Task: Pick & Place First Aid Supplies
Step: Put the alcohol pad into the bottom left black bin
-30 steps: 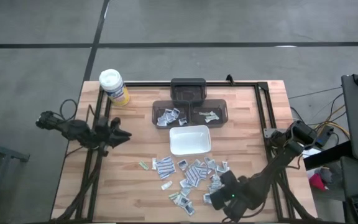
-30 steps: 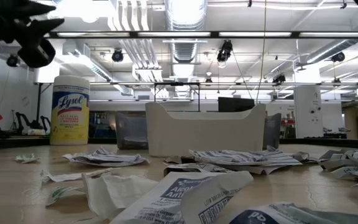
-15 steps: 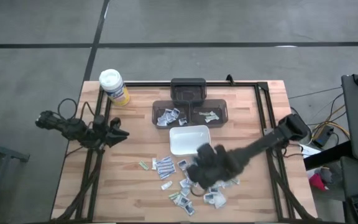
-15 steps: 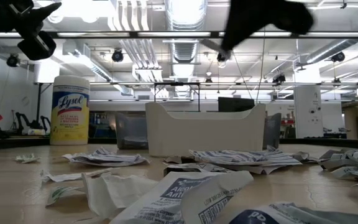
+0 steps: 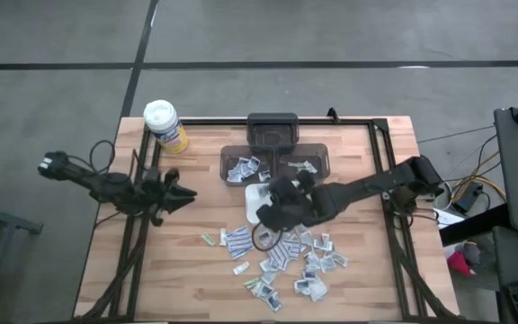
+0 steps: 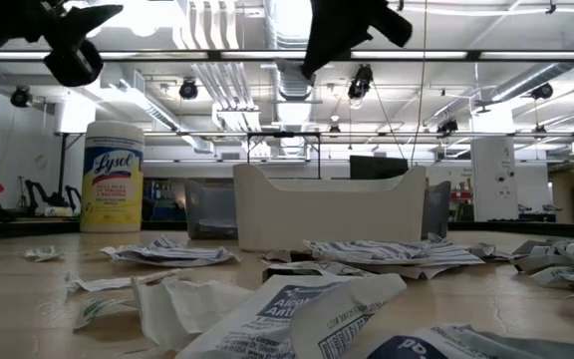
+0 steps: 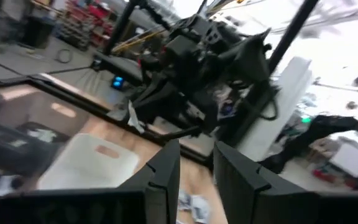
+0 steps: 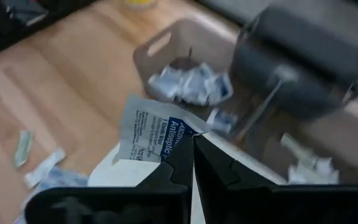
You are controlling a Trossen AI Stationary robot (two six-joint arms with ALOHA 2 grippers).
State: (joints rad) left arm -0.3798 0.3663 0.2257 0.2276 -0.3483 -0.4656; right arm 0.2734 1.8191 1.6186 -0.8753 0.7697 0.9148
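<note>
The first aid supplies are small white and bluish packets; several lie loose (image 5: pixel 286 256) on the wooden table, near its front edge. My right gripper (image 5: pixel 268 209) hangs over the white tray (image 5: pixel 257 191), shut on one packet (image 8: pixel 153 134). The left wrist view shows that packet (image 7: pixel 132 118) dangling from it. My left gripper (image 5: pixel 187 193) stands open at the table's left side, pointing level toward the right, with nothing between its fingers (image 7: pixel 166 177). My right gripper pinches one edge of the packet (image 8: pixel 178 142) between its two fingertips. The fingers slant downward, coming from the table's right side. The packet sticks out beyond the fingertips, tilted, lifted clear of the table and the tray.
Two dark bins (image 5: pixel 241 165) (image 5: pixel 304 165) at the far middle hold a few packets each, with a third dark bin (image 5: pixel 272 130) behind them. A yellow canister with a white lid (image 5: pixel 165 126) stands at the far left corner. A black frame (image 5: pixel 380 153) edges the table.
My right gripper has swept from the table's near right corner toward the far left and upward, rolling as it went, and now hangs over the white tray, staying shut. My left gripper has risen a little.
</note>
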